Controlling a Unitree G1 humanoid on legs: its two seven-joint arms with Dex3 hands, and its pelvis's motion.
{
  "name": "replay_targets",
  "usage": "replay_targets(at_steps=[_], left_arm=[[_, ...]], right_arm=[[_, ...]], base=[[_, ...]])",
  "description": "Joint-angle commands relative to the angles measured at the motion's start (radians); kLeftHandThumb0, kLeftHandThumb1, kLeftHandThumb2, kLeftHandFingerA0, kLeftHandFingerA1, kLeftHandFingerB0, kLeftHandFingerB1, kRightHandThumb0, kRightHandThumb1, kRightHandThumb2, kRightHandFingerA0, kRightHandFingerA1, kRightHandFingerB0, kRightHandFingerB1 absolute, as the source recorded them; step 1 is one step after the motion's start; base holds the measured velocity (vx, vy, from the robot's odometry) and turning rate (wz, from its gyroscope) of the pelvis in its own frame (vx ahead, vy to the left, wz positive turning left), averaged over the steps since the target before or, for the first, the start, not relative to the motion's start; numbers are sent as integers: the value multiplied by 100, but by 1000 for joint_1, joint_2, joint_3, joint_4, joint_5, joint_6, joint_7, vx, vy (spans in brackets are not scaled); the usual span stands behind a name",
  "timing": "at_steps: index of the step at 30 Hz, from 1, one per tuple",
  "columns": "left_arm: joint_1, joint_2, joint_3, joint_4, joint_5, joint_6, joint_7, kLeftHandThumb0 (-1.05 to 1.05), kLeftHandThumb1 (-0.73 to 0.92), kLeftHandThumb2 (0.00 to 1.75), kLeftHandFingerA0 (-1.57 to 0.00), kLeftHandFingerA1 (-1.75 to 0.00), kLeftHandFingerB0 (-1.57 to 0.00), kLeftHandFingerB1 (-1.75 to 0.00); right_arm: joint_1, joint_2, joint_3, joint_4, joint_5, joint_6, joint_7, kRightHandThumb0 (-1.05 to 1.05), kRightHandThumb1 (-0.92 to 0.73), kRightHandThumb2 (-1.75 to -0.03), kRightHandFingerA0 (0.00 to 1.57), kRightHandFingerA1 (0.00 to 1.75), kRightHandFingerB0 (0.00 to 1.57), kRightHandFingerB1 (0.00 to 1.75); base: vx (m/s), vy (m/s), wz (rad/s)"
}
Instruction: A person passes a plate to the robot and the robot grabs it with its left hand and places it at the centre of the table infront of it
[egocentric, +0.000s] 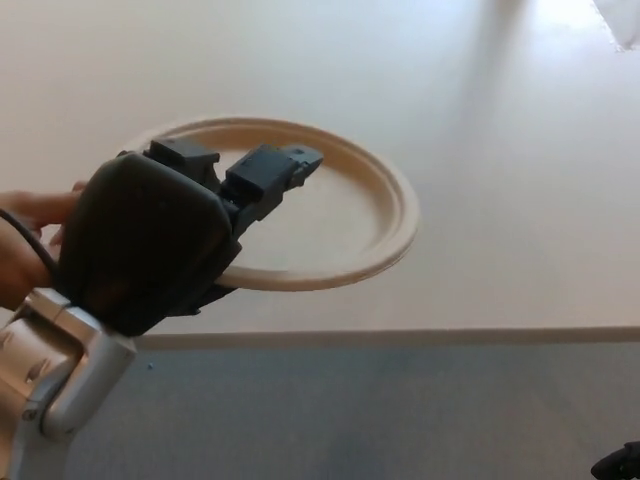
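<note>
the left hand (165, 240) has its fingers (272, 175) closing over the near-left rim of the paper plate (340, 215), held above the tabletop (500, 150) near its front edge. a person's hand (30, 235) is at the plate's left rim. the plate looks light, thin and bendable, so a rim pinch suits it; squeezing hard could buckle it.

You have: one round beige paper plate (350, 215); one black robot hand (160, 240); one person's hand (25, 245); one pale surface (500, 150).
</note>
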Motion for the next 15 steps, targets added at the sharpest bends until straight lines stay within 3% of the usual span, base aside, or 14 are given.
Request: replay_targets(at_steps=[1, 2, 3, 4, 6, 11, 15], left_arm=[[5, 28, -14, 35, 3, -4, 88, -21, 55, 58, -100, -142, -92, -52], [14, 30, -15, 43, 8, -9, 115, -21, 55, 58, -100, -142, -92, -52], [16, 34, -16, 54, 9, -22, 145, -18, 60, 62, -88, -157, -77, -97], [16, 39, -18, 66, 10, -36, 176, -18, 60, 62, -88, -157, -77, -97], [26, 31, -19, 72, -10, -43, 204, -15, 64, 60, -81, -162, -63, -121], [16, 40, -18, 83, -30, -50, 230, -18, 66, 61, -81, -163, -68, -111], [22, 49, -15, 87, -43, -56, 254, -14, 68, 60, -80, -163, -66, -119]], right_arm=[[7, -14, -2, 7, -2, 1, 5, -50, -64, -58, 68, 69, 49, 52], [7, -10, -3, 8, 0, 6, 6, -50, -64, -58, 68, 69, 49, 52], [7, -10, -1, 8, -3, 4, 6, -49, -64, -58, 73, 70, 49, 52], [8, -11, 2, 8, -6, 0, 4, -49, -64, -58, 73, 70, 49, 52], [7, -11, 4, 8, -7, 1, 7, -50, -65, -58, 71, 71, 49, 52], [-12, -10, 13, 10, -15, 3, 6, -52, -65, -58, 70, 69, 50, 52], [-13, -6, 18, 9, -15, -8, 9, -51, -66, -59, 72, 68, 50, 52]], base=[[0, 0, 0], [0, 0, 0], [0, 0, 0], [0, 0, 0], [0, 0, 0], [0, 0, 0], [0, 0, 0]])
